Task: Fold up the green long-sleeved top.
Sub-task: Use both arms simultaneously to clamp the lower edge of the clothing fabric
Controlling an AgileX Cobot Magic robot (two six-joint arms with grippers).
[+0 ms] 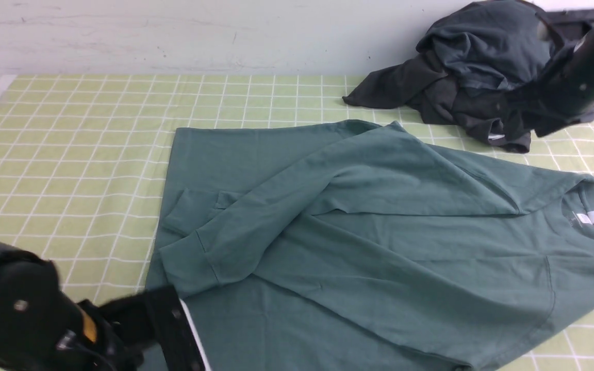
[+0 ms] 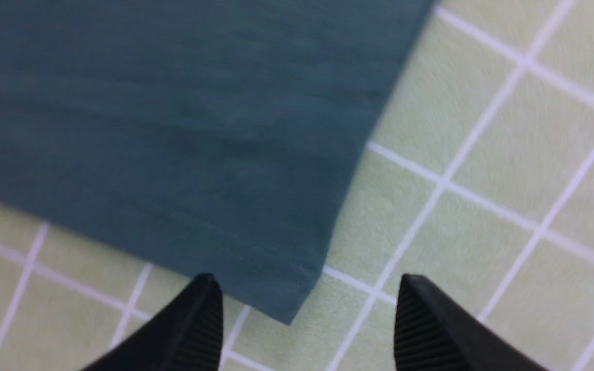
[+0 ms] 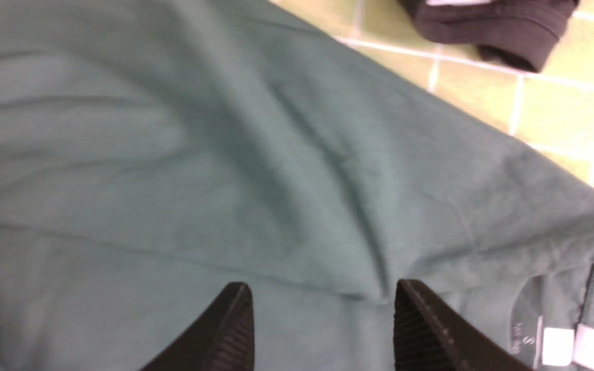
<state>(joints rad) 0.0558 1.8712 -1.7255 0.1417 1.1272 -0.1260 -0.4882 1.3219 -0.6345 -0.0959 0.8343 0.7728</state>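
Front view: crumpled dark charcoal-grey garments are lying far right on the checked yellow-green worktop, beyond the muted teal-green long-sleeved top, which is being shown flat, one sleeve folded across. Both the left hand and the right hand are being held released, empty.

green long-sleeved top | teal jersey (white collar label) | flat on checked cloth; one sleeve folded across body
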